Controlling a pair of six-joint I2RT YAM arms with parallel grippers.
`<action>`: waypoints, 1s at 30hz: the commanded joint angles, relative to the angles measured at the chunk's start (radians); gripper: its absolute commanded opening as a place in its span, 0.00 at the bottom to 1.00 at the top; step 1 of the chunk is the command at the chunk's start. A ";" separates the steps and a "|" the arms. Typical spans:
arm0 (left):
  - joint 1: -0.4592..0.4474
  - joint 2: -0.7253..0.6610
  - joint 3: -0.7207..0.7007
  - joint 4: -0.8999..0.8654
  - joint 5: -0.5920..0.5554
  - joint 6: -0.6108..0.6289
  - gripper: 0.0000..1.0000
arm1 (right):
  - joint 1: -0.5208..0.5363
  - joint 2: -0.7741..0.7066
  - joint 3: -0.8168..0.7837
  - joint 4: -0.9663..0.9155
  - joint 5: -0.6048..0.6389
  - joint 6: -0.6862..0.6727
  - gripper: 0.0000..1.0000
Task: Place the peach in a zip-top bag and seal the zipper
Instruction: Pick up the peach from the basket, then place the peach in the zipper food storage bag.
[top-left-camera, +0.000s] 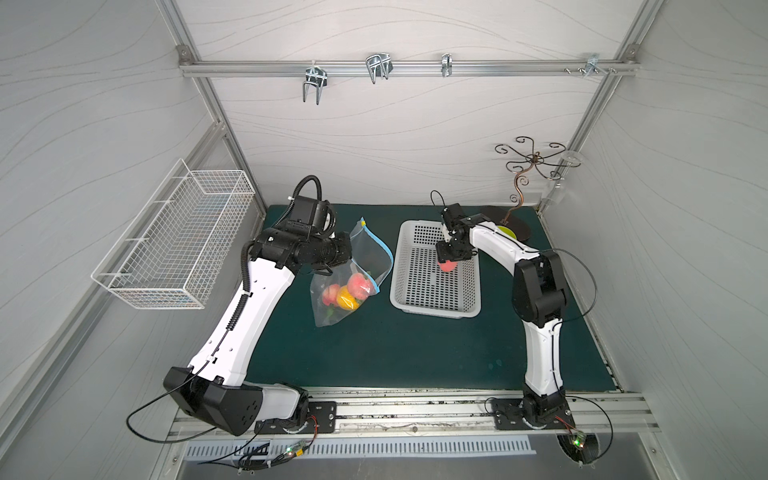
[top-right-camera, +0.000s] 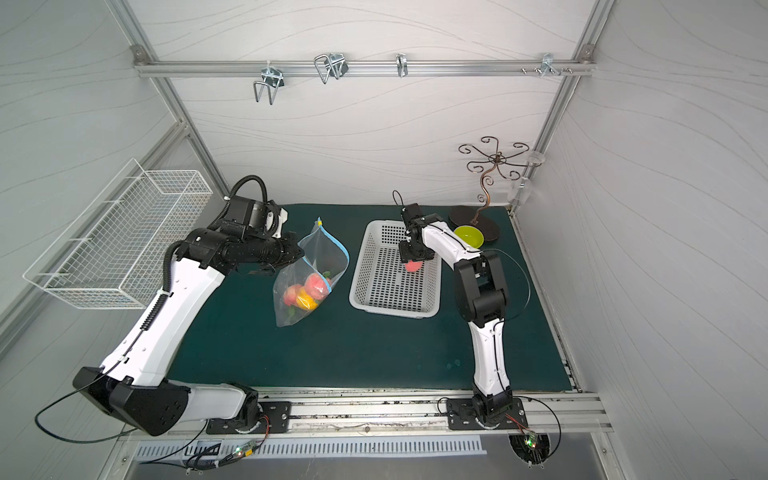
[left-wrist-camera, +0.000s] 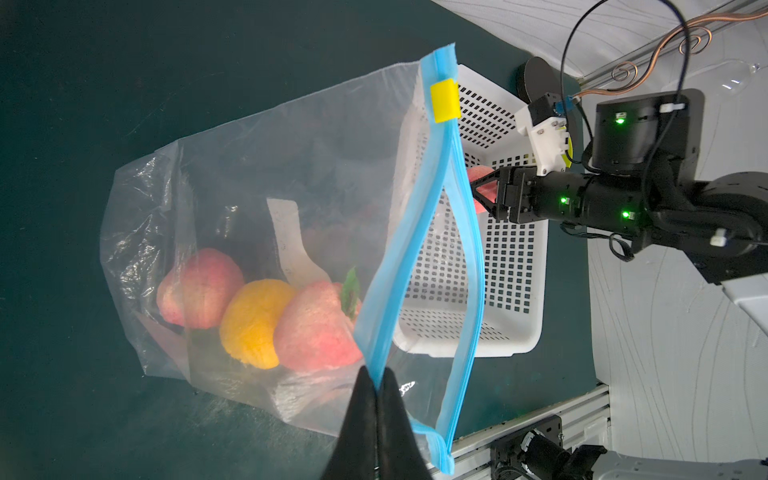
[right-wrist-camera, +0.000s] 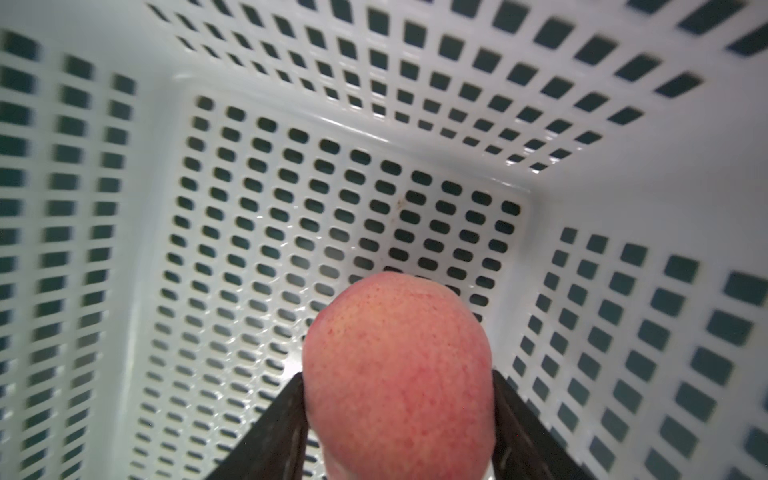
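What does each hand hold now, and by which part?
The left hand pinches the zip-top bag by its blue zipper. The right hand holds the peach by its two sides.

speckled pink peach (right-wrist-camera: 399, 374), white perforated basket (top-left-camera: 432, 308), light-blue zipper (left-wrist-camera: 405, 228), green mat (top-left-camera: 374, 353)

Clear crinkly glossy plastic zip-top bag (left-wrist-camera: 232, 174), smooth perforated plastic basket (top-left-camera: 432, 309), matt speckled peach (right-wrist-camera: 399, 374)

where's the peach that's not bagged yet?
In a top view, the peach is inside the white basket, near its right wall, between the fingers of the right tool; the zip-top bag is to the basket's left.
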 joint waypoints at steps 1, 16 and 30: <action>0.007 -0.012 0.000 0.033 0.002 -0.001 0.00 | -0.001 -0.139 -0.025 0.073 -0.197 0.023 0.57; 0.007 -0.010 -0.001 0.042 0.017 -0.006 0.00 | 0.079 -0.353 -0.053 0.392 -0.856 0.104 0.59; 0.007 -0.021 0.008 0.052 0.048 -0.022 0.00 | 0.270 -0.167 0.171 0.265 -0.693 0.059 0.60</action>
